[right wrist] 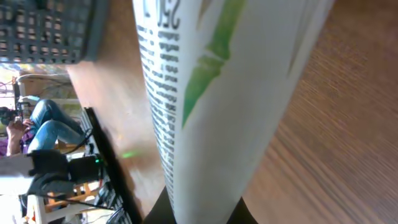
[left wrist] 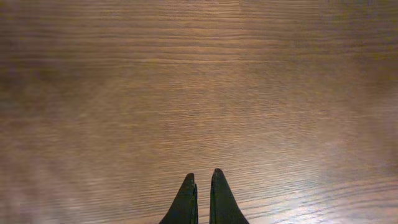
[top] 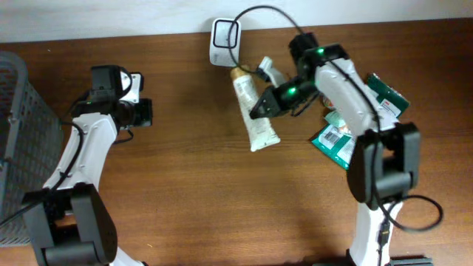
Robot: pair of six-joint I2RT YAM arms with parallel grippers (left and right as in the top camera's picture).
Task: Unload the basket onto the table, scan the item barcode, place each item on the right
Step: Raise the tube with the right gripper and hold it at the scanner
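White soft-plastic tube [top: 253,111], pinched near its middle between the right jaws and running out ahead of them, looks light, squashy and slightly slick, so a gentle grip nearer its stiffer crimped end seems safer; the left jaws are closed, empty.

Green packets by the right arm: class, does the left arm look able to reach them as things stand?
Probably not: the green packets lie far across the table from the left gripper, and the right arm, holding the tube, crosses over them.
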